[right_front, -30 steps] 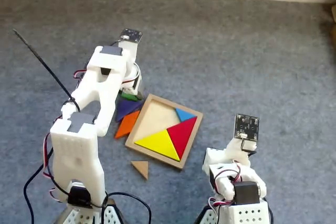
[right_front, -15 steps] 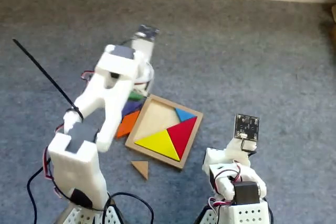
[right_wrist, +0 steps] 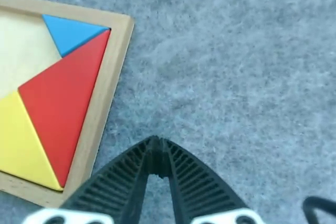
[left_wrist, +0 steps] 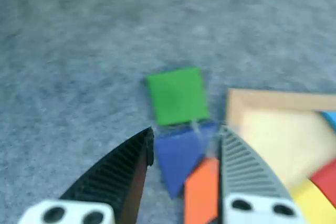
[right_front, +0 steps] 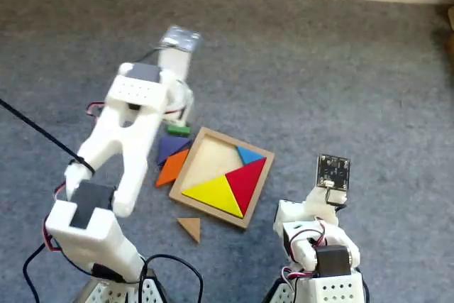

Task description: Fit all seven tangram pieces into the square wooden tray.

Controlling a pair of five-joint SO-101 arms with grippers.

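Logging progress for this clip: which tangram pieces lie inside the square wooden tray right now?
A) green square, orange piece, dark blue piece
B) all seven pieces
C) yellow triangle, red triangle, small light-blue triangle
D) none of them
C: the yellow triangle, red triangle and small light-blue triangle lie within the square wooden tray, while the green square sits outside it on the grey carpet.

The wooden tray [right_front: 207,208] holds a yellow triangle [right_front: 213,193], a red triangle [right_front: 246,181] and a small blue triangle [right_front: 248,155]. A green square [right_front: 177,130], a dark blue piece [right_front: 170,147], an orange piece [right_front: 172,168] and a tan triangle [right_front: 190,228] lie outside it.
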